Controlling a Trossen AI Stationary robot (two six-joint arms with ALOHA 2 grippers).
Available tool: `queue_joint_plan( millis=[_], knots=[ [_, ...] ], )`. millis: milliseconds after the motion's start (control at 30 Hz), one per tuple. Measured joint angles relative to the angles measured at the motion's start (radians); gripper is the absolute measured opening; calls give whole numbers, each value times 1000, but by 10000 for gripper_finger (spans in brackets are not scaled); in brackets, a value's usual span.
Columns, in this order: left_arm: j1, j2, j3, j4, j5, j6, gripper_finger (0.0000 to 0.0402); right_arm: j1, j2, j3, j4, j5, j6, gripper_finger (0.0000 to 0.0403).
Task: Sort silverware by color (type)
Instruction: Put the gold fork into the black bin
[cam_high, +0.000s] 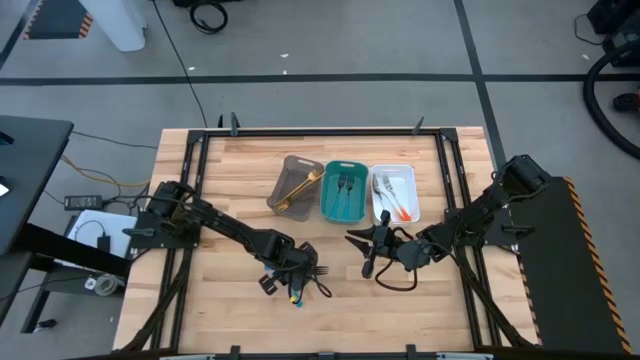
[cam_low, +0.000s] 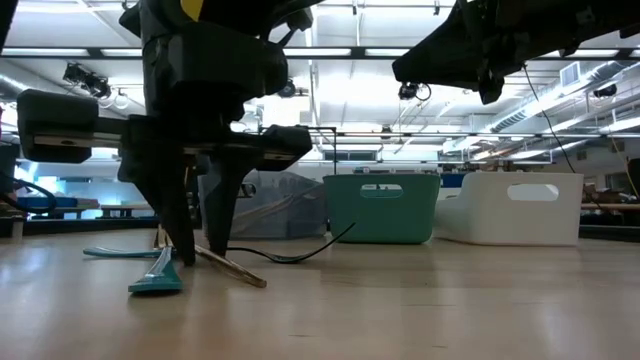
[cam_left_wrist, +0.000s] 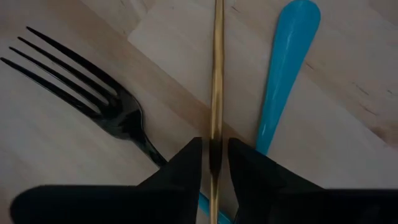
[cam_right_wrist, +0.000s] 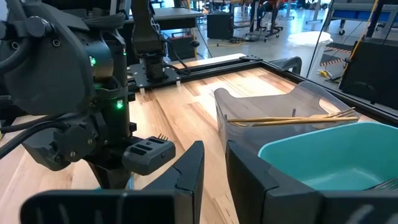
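The left hand (cam_left_wrist: 214, 163) pinches a gold piece (cam_left_wrist: 217, 74) on the surface, likely bound for the grey-brown tray (cam_high: 291, 172) of gold ones; the right hand (cam_high: 366, 242) waits nearby, narrowly open

This is a robotics lab or industrial workshop hall. The wooden tabletop (cam_high: 330, 320) sits in a black metal frame (cam_high: 320, 131) on a grey concrete floor (cam_high: 330, 40) marked with dark tape lines, with loose cables (cam_high: 95, 160) lying beyond the tabletop's left edge. Looking level across the table, long rows of ceiling strip lights (cam_low: 350, 52) and exposed overhead rigging run above more workbenches (cam_right_wrist: 230, 12) and equipment in the room behind.
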Motion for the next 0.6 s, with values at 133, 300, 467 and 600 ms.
queue_joint_plan(
  millis=[133, 300, 467, 600],
  knots=[
    [0, 0, 0, -3, 2, 0, 57, 0, 0, 0, 0, 0, 0, 75],
    [0, 0, 0, -9, 2, 0, 24, 0, 0, 0, 0, 0, 0, 75],
    [0, 0, 0, -15, 1, 0, 25, 0, 0, 0, 0, 1, 0, 75],
    [0, 0, 0, -21, -1, 0, 28, 0, 0, 0, 0, 1, 0, 75]
  ],
)
